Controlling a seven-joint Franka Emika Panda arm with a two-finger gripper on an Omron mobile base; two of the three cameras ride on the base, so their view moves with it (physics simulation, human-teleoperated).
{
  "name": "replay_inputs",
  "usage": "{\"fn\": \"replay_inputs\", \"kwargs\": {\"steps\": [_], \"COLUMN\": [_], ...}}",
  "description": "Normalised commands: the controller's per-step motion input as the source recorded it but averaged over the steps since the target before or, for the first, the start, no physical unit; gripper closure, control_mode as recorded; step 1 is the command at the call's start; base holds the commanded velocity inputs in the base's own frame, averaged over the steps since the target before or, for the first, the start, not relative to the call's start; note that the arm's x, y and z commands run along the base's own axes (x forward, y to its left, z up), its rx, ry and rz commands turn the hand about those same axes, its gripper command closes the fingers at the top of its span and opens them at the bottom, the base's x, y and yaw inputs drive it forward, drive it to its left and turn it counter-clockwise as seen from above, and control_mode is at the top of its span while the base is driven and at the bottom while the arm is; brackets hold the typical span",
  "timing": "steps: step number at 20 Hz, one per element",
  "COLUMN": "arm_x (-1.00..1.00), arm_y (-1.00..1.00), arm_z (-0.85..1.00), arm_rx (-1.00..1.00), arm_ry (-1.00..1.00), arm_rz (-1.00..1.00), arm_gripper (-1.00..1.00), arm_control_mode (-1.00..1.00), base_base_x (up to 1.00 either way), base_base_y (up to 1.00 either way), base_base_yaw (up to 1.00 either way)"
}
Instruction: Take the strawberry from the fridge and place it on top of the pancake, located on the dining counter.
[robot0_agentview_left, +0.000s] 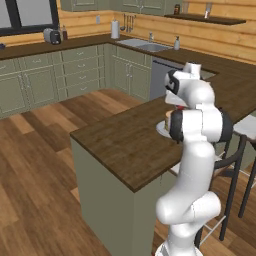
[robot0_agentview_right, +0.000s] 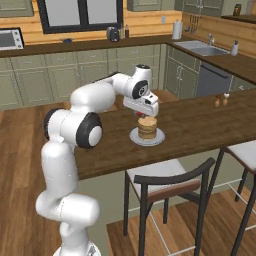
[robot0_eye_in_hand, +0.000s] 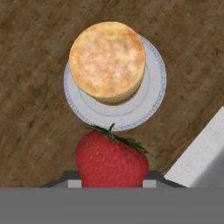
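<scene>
A red strawberry with a green leafy top sits between my gripper's fingers at the bottom of the hand view. My gripper is shut on the strawberry and hangs just above the pancake, slightly to one side of it. The pancake is a tan stack on a round white plate. The plate rests on the dark wood dining counter. In the left base view my arm covers most of the plate. The fridge is out of view.
Two small shakers stand on the dining counter to the right of the plate. A dark-backed chair and a white-seated stool stand along the counter's near side. Wall counters with a sink run behind.
</scene>
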Motion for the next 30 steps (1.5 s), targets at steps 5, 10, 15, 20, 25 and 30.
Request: {"fn": "replay_inputs", "kwargs": {"steps": [5,10,15,20,25,30], "arm_x": [0.45,0.43,0.40,0.53,0.08,-0.29], "arm_y": [-0.11,-0.06,-0.04,-0.12,-0.15,-0.01], "arm_z": [-0.25,-0.28,-0.25,-0.18,-0.08,-0.06], "arm_rx": [0.00,0.00,0.00,0.00,0.00,0.00], "arm_ry": [0.04,0.06,0.03,0.03,0.00,-0.01], "arm_rz": [0.00,0.00,0.00,0.00,0.00,0.00], "arm_gripper": [1.00,1.00,1.00,1.00,1.00,1.00], "arm_control_mode": [-1.00,-1.00,-1.00,-1.00,-1.00,-1.00], "base_base_x": [0.00,0.00,0.00,0.00,0.00,0.00], "base_base_y": [0.00,0.00,0.00,0.00,0.00,0.00], "base_base_yaw": [0.00,0.00,0.00,0.00,0.00,0.00]}}
